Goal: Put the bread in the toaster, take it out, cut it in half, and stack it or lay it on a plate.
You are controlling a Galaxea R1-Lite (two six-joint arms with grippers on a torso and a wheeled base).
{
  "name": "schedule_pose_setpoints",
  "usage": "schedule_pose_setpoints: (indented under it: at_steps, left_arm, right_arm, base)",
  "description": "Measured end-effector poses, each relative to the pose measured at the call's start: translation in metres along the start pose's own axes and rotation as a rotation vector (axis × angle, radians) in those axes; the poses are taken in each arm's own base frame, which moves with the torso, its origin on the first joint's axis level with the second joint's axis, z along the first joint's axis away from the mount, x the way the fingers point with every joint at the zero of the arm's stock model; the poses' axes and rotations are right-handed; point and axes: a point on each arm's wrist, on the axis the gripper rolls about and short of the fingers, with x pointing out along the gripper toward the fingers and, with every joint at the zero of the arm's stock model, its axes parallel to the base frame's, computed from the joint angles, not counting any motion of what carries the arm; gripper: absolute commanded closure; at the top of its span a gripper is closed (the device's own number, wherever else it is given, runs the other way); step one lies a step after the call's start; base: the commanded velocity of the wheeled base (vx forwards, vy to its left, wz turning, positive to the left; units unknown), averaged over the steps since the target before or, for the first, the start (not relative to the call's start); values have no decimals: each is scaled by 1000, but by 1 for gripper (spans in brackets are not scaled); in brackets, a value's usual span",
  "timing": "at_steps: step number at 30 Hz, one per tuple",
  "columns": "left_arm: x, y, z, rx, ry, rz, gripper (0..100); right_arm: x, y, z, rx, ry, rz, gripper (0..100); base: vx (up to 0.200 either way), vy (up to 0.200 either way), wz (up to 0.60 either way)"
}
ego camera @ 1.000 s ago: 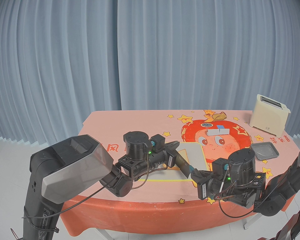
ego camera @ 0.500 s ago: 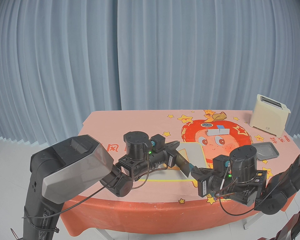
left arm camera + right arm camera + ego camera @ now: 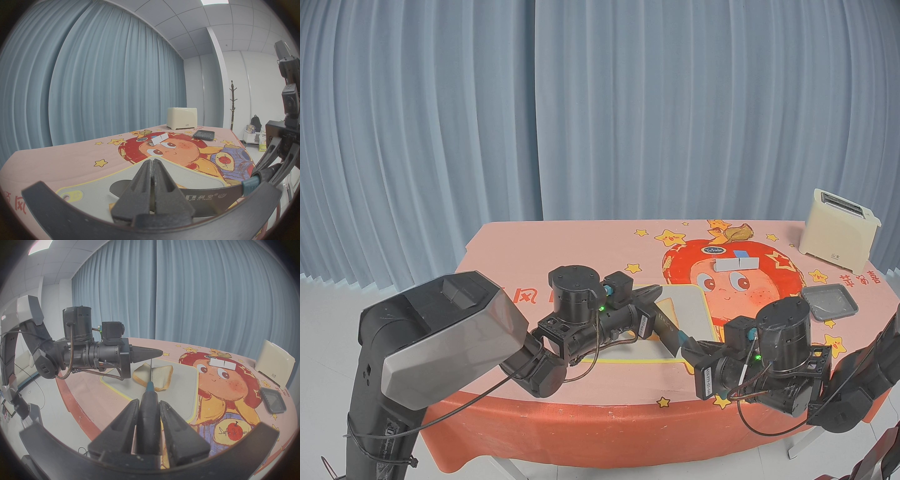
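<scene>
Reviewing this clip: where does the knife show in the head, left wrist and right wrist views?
Head view: the knife slants from the right gripper onto the cutting board.
Left wrist view: the knife crosses just beyond the left gripper.
Right wrist view: the knife, clamped, runs edge-on over the bread.
Shared landmark: the cream toaster.

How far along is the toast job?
So far: the pale bread slice lies on the grey cutting board, outside the cream toaster. In hand: the right gripper holds the dark knife across the slice, the shut left gripper beside it. Left: finishing the cut, plating on the grey square plate.
</scene>
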Motion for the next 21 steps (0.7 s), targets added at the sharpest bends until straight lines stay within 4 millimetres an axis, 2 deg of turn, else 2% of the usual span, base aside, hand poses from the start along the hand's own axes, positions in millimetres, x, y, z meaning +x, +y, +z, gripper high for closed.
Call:
schedule_pose_setpoints:
  at_steps: [7,21]
  left_arm:
    - [1,2,-2,-3,12,3,100]
    - [-2,0,4,0,-5,4,100]
  right_arm:
    - [-1,0,5,6,-22,3,100]
    - [1,1,-1,-2,3,2,100]
  base:
    - [0,0,0]
    - [0,0,0]
